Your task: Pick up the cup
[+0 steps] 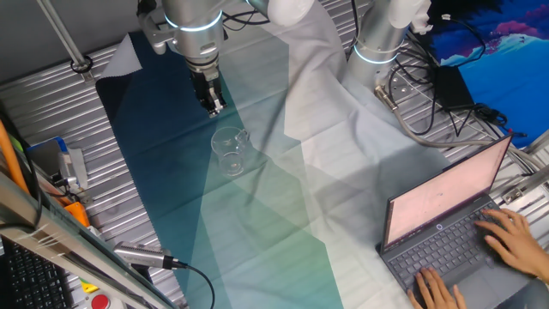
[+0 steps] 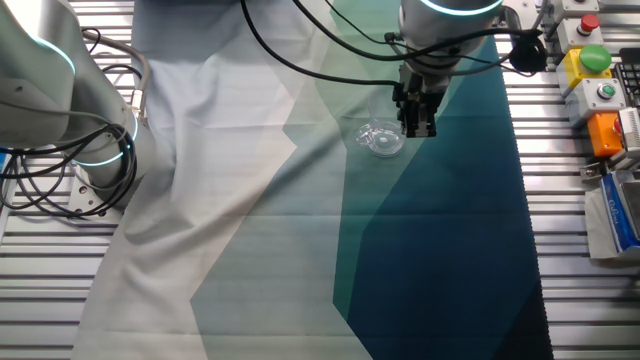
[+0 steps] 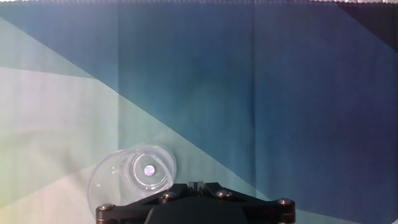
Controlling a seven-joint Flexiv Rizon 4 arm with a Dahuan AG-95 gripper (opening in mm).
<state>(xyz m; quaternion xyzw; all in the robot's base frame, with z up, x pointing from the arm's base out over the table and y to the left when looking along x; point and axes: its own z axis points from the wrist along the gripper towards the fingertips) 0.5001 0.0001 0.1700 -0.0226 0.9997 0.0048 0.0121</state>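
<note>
Stands upright, the cup [image 1: 229,151], on the teal-and-pale cloth [image 1: 257,215] spread over the counter [image 1: 51,94], just beside the fingers [image 1: 214,105] and off their centre line. Could be clipped on the rim and tipped or skidded away if lowered from here without shifting sideways over it. Hangs straight down above the cloth, gripper [image 2: 416,122] holding nothing, fingers closed together

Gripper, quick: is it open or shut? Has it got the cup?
Gripper: shut; it holds nothing. The cup stands apart on the cloth.
</note>
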